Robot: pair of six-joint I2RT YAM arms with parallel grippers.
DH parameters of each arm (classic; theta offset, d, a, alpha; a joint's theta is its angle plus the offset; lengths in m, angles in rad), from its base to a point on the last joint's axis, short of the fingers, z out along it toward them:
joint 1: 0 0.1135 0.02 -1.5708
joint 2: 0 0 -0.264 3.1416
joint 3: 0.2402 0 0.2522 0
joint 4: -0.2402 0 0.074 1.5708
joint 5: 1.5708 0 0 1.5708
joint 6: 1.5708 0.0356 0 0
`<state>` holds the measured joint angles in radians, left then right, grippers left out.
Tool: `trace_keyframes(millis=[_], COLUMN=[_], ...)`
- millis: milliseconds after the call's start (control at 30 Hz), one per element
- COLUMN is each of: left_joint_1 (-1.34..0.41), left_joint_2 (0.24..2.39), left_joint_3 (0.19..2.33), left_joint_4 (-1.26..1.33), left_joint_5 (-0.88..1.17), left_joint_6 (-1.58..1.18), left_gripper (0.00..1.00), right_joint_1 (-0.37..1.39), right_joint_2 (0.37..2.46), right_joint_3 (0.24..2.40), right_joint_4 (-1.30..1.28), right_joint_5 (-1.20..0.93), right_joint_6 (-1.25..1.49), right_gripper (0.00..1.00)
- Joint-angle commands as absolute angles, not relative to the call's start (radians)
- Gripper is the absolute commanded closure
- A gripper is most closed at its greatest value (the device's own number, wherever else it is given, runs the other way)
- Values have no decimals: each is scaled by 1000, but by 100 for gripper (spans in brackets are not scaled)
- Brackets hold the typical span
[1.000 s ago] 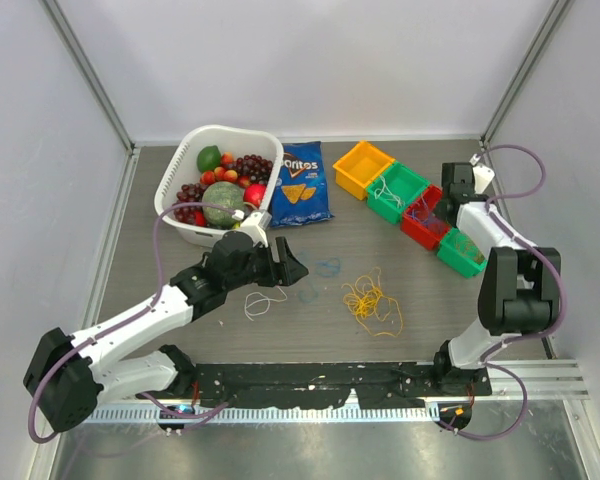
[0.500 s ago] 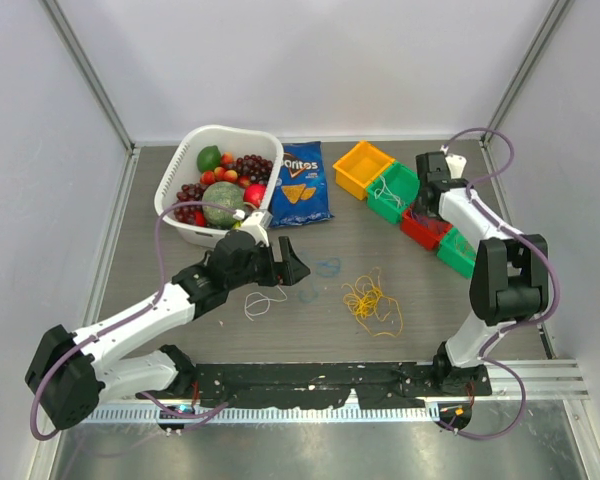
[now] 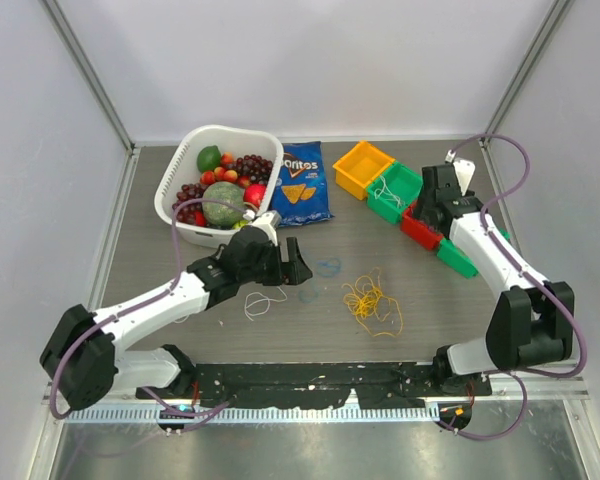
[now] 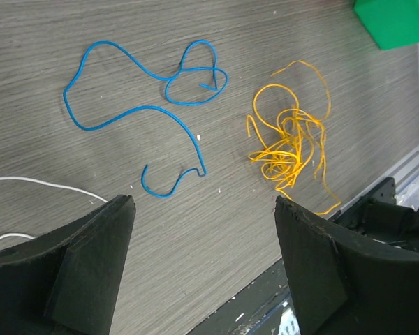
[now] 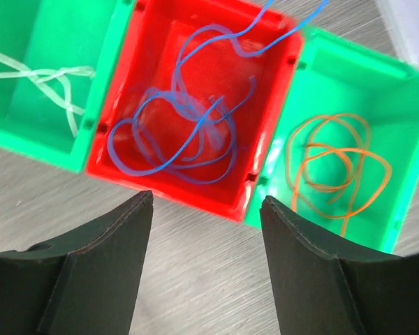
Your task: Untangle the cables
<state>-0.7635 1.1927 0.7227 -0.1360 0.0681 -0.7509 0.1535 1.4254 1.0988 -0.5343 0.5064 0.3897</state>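
R pincer [image 5: 204, 209] now agape over red bin [image 5: 122, 98]

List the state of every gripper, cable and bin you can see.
Left gripper: open, above the table.
Right gripper: open, over the red bin.
Blue cable: loose on the table.
Yellow cable: tangled on the table.
White cable: loose on the table.
Red bin: holds blue cables.
Middle green bin: holds a white cable.
End green bin: holds an orange cable.
Yellow bin: looks empty.
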Motion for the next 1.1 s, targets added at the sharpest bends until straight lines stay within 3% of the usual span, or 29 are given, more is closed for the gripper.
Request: trace_keyframes(millis=[0, 133, 267, 367, 467, 600, 667, 867, 1000, 1067], left_joint_1=[-762, -762, -762, -762, -762, -762, -762, -762, -762, -762], left_joint_2=[1261, 1330, 1448, 1526, 1560, 1534, 1481, 1229, 1125, 1089], left_joint_3=[796, 827, 886, 937, 953, 968, 962, 939, 968, 1000], left_joint_4=[-153, -158, -147, -160, -150, -161, -161, -221, -316, -368], left_joint_5=[80, 38, 26, 15, -47, -64, -48, 55, 124, 152], left_joint_6=[-735, -721, -726, -729, -726, -684, -652, -552, -497, -485], left_gripper=[18, 19, 18, 27, 46, 91, 100, 100, 100, 100], right_joint_1=[182, 335, 527, 566, 568, 569, 569, 568, 568, 566], right_joint_2=[1295, 1221, 1198, 1180, 1135, 1066, 1054, 1072, 1058, 1084], right_joint_3=[1045, 925, 818, 769, 720, 695, 695, 704, 735, 776], right_joint_4=[-445, -301, -206, -176, -172, -196, -212, -149, -81, -80], right_joint_5=[318, -98, -120, -109, -83, -43, -19, -187, -255, -301], right_joint_6=[358, 359, 420, 462, 476, 462, 443, 367, 339, 310], right_gripper=[32, 32, 32, 33, 33, 33, 32, 30, 20, 20])
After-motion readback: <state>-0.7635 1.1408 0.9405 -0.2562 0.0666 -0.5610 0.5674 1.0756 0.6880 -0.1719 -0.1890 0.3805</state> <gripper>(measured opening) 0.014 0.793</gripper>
